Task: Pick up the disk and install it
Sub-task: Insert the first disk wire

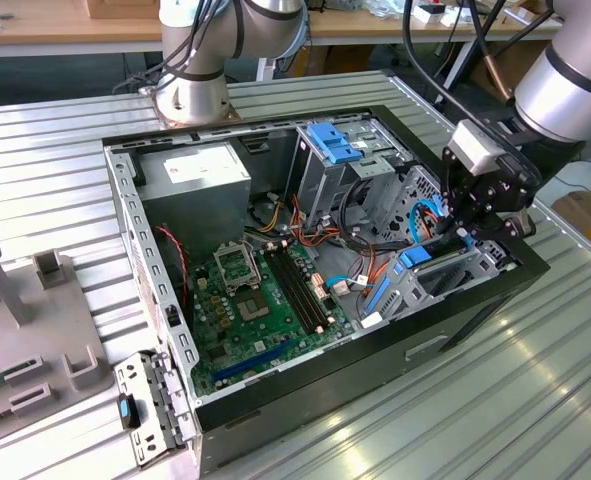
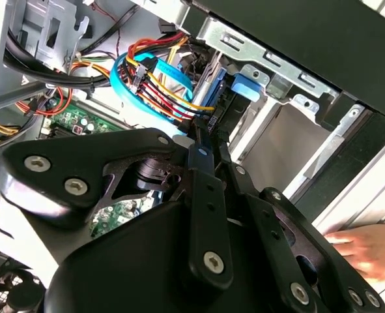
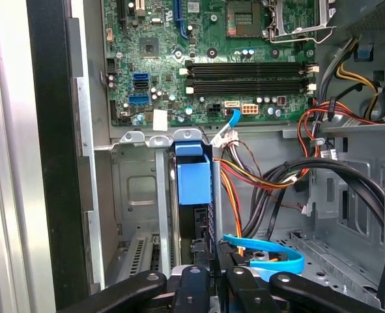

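Blue-framed disk (image 3: 193, 179) upright in metal bay; black hand (image 1: 472, 222) above.

green motherboard (image 3: 205, 59), blue carrier (image 3: 193, 179), black pincer (image 1: 472, 222)

Even, bright daylight fills the exterior view, with pale sheen on the ribbed metal table (image 1: 475, 400) toward the lower right of the frame and a white highlight on the arm's silver housing (image 1: 575, 90) at the upper right, while the inside of the computer case (image 1: 275, 420) sits in softer shade. In the second wrist view the black gripper linkage (image 2: 205, 215) across the lower half is dark and slightly soft, and the area behind the coloured cables (image 2: 159, 85) near the upper middle is blown out to white. The first wrist view is crisp and evenly lit on the green motherboard (image 3: 199, 45) across the top, with the drive bay walls below it in grey shadow.
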Motion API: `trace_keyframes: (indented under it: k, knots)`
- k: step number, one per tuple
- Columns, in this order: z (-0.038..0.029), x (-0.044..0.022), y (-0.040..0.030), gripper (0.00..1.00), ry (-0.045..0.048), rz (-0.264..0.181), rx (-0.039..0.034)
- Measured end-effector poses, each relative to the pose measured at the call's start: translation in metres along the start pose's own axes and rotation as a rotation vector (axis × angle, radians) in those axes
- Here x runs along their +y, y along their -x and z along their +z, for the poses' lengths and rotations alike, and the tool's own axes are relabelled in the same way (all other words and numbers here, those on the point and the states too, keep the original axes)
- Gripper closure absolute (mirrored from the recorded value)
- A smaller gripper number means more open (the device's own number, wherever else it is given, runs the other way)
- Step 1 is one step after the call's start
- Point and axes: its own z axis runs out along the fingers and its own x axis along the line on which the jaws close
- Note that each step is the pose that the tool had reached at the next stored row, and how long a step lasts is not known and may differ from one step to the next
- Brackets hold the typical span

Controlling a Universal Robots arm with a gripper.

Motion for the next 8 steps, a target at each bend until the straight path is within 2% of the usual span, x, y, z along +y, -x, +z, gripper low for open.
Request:
trace_keyframes:
  k: [8]
  knots:
    - [0.0002, -0.0002, 0.0000, 0.84, 0.0013, -0.015, -0.0008]
